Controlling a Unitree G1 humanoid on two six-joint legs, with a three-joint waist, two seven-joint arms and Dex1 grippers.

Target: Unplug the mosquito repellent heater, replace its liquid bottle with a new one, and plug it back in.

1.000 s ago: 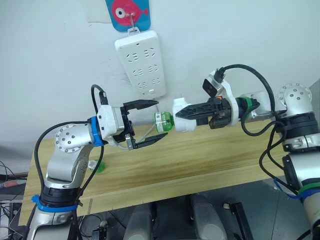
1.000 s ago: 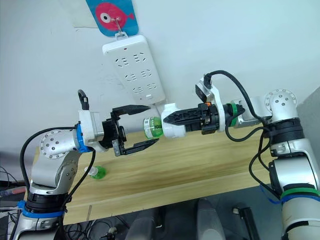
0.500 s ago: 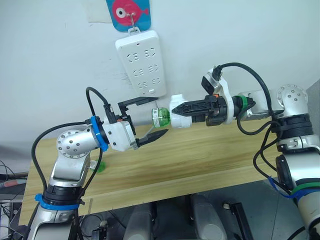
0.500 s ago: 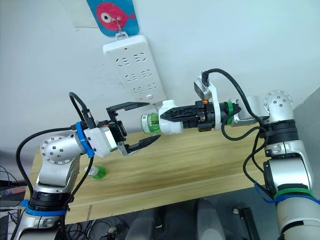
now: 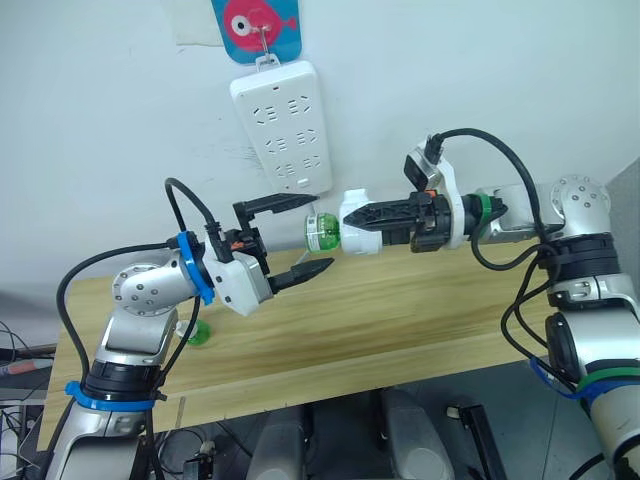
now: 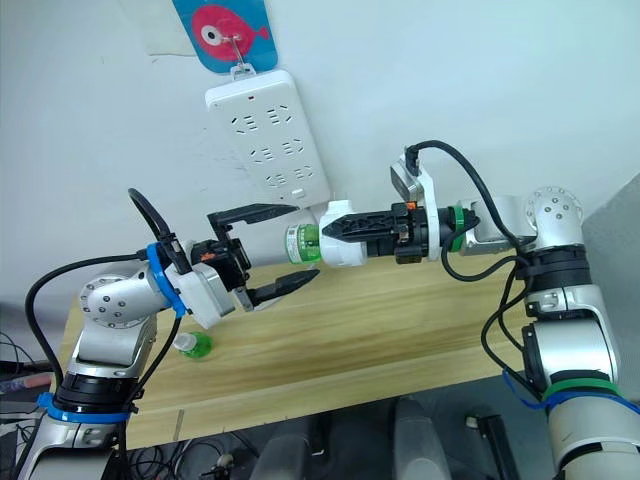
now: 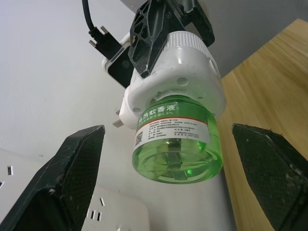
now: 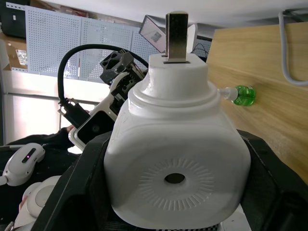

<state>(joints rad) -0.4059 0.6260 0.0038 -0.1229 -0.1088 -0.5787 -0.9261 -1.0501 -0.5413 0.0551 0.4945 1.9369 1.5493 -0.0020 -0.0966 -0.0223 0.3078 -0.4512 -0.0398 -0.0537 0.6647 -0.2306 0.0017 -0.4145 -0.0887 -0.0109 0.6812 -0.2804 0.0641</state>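
From the left eye view, the right gripper (image 5: 352, 217) is held out above the wooden worktop (image 5: 400, 320), its jaws clamped on the white mosquito repellent heater (image 5: 361, 221). A green liquid bottle (image 5: 322, 232) is still screwed into the heater and sticks out sideways towards the robot's left. The left gripper (image 5: 320, 235) faces it with jaws wide, one black finger above the bottle and one below, neither touching it. On the wall behind hangs a white power strip (image 5: 281, 124) from a hook on a blue card with a pink fish (image 5: 256, 26); its lower end is just above the heater. A second green bottle (image 5: 197, 332) lies on the worktop beside the left arm.

The right eye view shows the same arrangement, the spare bottle well apart from the grippers.

From the left wrist view, the bottle's round base and printed label face the camera, centred between the two spread fingers (image 7: 57, 178), with clear gaps on both sides. The right gripper's black fingers grip the heater above it.

From the right wrist view, the heater's vented face with a round hole sits between the jaws, a metal prong (image 8: 176, 34) rising from its far end. The spare bottle lies on the wood beyond.
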